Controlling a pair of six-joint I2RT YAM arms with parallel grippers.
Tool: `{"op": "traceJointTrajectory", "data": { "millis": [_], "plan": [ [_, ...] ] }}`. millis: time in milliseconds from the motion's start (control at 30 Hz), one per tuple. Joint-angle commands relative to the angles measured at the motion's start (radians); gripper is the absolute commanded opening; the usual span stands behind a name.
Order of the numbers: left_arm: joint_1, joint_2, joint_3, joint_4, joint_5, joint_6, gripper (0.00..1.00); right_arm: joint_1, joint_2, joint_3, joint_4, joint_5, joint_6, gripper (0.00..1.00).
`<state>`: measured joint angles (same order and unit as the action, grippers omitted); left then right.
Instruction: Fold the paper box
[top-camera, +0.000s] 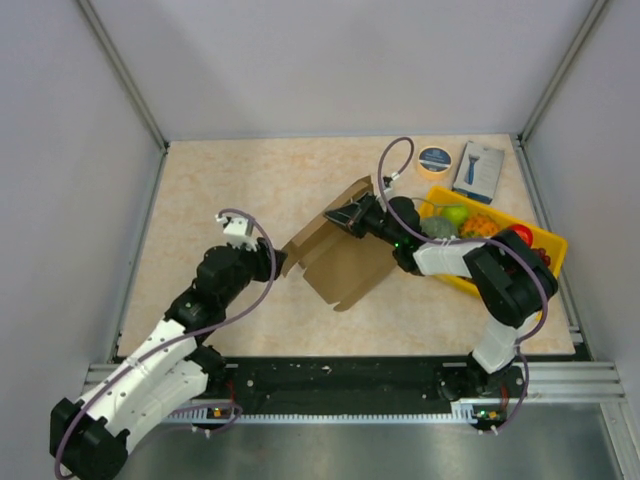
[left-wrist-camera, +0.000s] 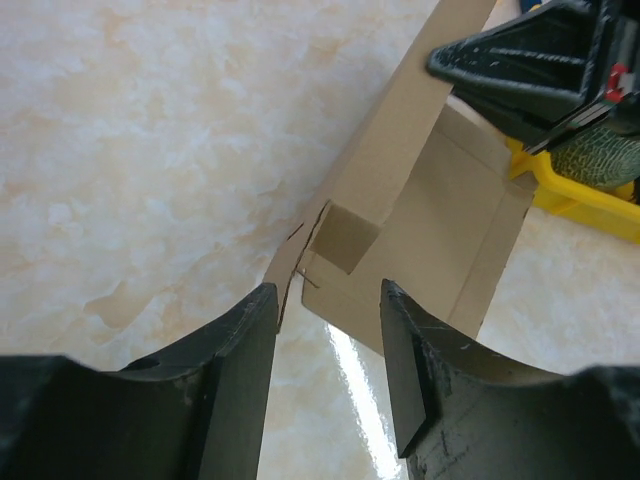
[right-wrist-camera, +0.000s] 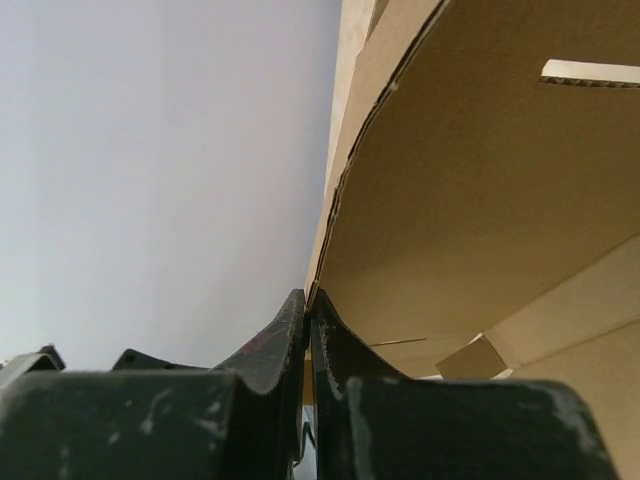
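The paper box (top-camera: 340, 262) is a brown cardboard sheet, partly folded, with one wall raised, lying in the middle of the table. My right gripper (top-camera: 347, 214) is shut on the top edge of that raised wall; in the right wrist view the cardboard (right-wrist-camera: 480, 200) runs up from between the pinched fingertips (right-wrist-camera: 308, 300). My left gripper (top-camera: 281, 262) is at the box's left corner. Its jaws stand open (left-wrist-camera: 328, 312), with the near corner of the box (left-wrist-camera: 400, 230) and a thin side flap just at their tips. The right gripper (left-wrist-camera: 530, 60) shows beyond.
A yellow tray (top-camera: 556, 244) holding fruit stands at the right, close behind the right arm, and shows again in the left wrist view (left-wrist-camera: 590, 212). A tape roll (top-camera: 434, 159) and a small blue-and-white box (top-camera: 478, 171) lie at the back right. Grey walls enclose the table.
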<state>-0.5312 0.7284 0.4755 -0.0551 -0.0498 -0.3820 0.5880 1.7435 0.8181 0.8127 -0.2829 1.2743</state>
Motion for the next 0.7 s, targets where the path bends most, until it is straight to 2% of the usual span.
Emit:
{"op": "traceJointTrajectory", "data": {
  "millis": [0, 100, 233, 300, 400, 467, 500, 567, 667],
  "plan": [
    [-0.003, -0.014, 0.077, -0.001, 0.125, 0.023, 0.52, -0.005, 0.030, 0.033, 0.071, -0.045, -0.059, 0.02],
    [-0.003, 0.038, 0.196, -0.113, 0.203, 0.028, 0.50, -0.008, 0.042, 0.046, 0.069, -0.061, -0.079, 0.04],
    [-0.003, 0.121, 0.230, -0.132, 0.093, 0.112, 0.47, -0.019, 0.053, 0.044, 0.080, -0.073, -0.084, 0.06],
    [-0.003, 0.166, 0.256, -0.129, 0.100, 0.143, 0.39, -0.022, 0.074, 0.046, 0.104, -0.090, -0.070, 0.07],
    [-0.003, 0.261, 0.291, -0.143, 0.134, 0.175, 0.31, -0.024, 0.108, 0.056, 0.131, -0.114, -0.047, 0.07],
    [-0.004, 0.278, 0.293, -0.124, 0.175, 0.192, 0.34, -0.024, 0.120, 0.061, 0.144, -0.121, -0.036, 0.08],
    [-0.004, 0.290, 0.281, -0.112, 0.180, 0.199, 0.41, -0.025, 0.125, 0.062, 0.148, -0.124, -0.033, 0.08],
    [-0.004, 0.305, 0.281, -0.109, 0.163, 0.221, 0.45, -0.025, 0.129, 0.062, 0.148, -0.125, -0.032, 0.10],
    [-0.004, 0.313, 0.276, -0.131, 0.114, 0.242, 0.47, -0.025, 0.126, 0.067, 0.123, -0.127, -0.039, 0.13]
  ]
}}
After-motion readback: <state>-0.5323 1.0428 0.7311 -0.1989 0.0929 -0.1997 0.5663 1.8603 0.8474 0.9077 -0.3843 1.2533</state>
